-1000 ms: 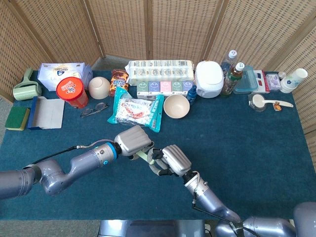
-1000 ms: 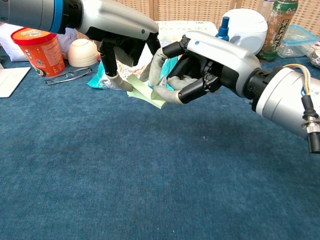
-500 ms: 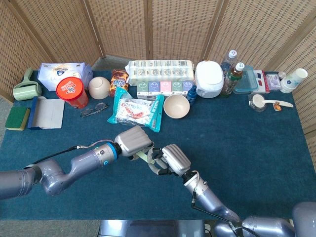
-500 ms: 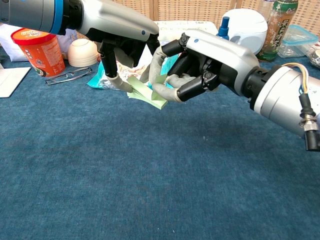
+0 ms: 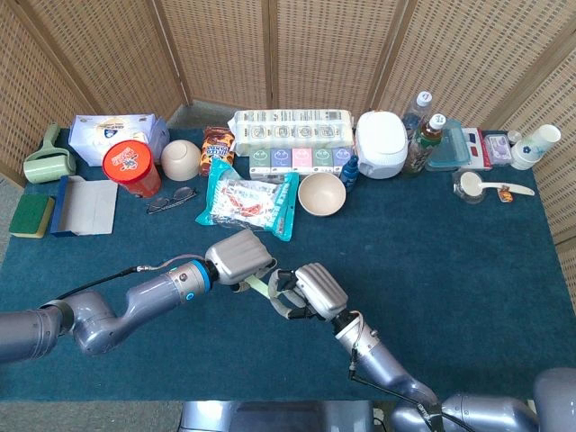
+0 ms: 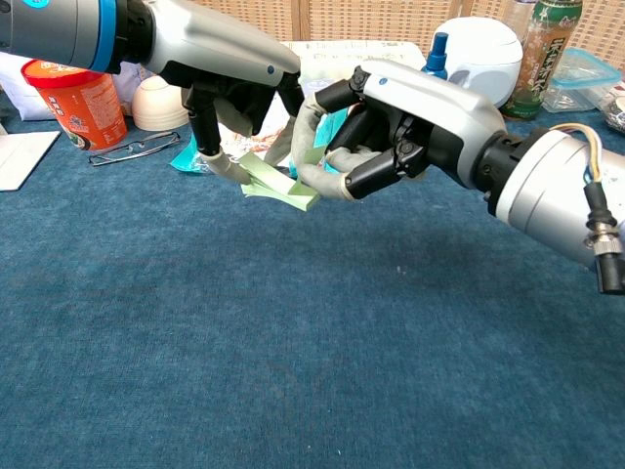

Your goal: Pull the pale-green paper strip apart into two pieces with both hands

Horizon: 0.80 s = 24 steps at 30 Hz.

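The pale-green paper strip [image 6: 276, 185] hangs above the blue tablecloth, held between both hands. My left hand [image 6: 227, 73] pinches its left end from above. My right hand [image 6: 386, 132] pinches the right end between thumb and a finger. In the head view the strip [image 5: 260, 285] shows as a short sliver between the left hand [image 5: 239, 258] and the right hand [image 5: 309, 291]. It looks bent and layered, still in one piece.
Behind the hands lie a plastic snack bag [image 5: 247, 202], glasses [image 5: 171, 200], a red tub [image 5: 131, 167] and two bowls [image 5: 321, 193]. Boxes, bottles and a white cooker [image 5: 381, 142] line the back edge. A sponge [image 5: 31, 216] and blue tray sit far left.
My left hand has shifted slightly left and away from the right hand, carrying the strip left with it, still bent. The right hand holds almost still.
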Each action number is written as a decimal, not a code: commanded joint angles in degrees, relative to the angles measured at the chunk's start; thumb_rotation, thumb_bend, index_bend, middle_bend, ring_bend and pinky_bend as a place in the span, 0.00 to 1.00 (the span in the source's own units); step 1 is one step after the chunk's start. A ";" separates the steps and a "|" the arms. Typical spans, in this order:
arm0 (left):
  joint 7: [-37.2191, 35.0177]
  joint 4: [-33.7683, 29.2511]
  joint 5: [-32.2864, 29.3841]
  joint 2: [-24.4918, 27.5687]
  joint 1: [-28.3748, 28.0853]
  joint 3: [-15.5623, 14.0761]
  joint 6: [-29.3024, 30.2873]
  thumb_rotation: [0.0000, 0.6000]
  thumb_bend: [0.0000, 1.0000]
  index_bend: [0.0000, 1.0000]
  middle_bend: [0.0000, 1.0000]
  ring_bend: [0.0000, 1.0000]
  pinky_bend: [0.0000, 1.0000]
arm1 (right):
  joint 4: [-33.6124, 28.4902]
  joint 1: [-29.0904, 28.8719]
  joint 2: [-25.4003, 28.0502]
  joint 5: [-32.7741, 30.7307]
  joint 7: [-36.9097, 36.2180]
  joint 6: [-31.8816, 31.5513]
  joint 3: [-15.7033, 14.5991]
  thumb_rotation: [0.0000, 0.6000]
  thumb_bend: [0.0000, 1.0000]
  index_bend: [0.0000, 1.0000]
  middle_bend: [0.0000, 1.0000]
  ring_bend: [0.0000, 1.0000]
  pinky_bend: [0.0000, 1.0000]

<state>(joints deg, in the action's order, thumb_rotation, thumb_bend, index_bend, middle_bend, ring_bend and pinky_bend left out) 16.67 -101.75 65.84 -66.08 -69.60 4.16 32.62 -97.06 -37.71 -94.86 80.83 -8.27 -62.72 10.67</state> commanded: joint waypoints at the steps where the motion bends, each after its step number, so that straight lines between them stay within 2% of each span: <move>1: -0.07 0.07 -0.02 0.05 0.16 -0.15 0.04 1.00 0.35 0.75 1.00 1.00 1.00 | -0.01 0.03 0.05 -0.03 -0.02 0.05 -0.07 1.00 0.48 0.73 1.00 1.00 1.00; 24: -1.05 1.38 0.64 -0.02 2.66 -2.07 0.66 1.00 0.35 0.76 1.00 1.00 1.00 | -0.20 0.89 1.40 -0.39 -1.46 0.02 -0.51 1.00 0.49 0.76 1.00 1.00 1.00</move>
<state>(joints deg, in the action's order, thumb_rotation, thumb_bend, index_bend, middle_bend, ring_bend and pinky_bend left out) 15.71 -100.48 66.49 -66.15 -67.11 2.24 33.23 -97.24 -36.86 -93.52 80.44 -9.67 -62.67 10.17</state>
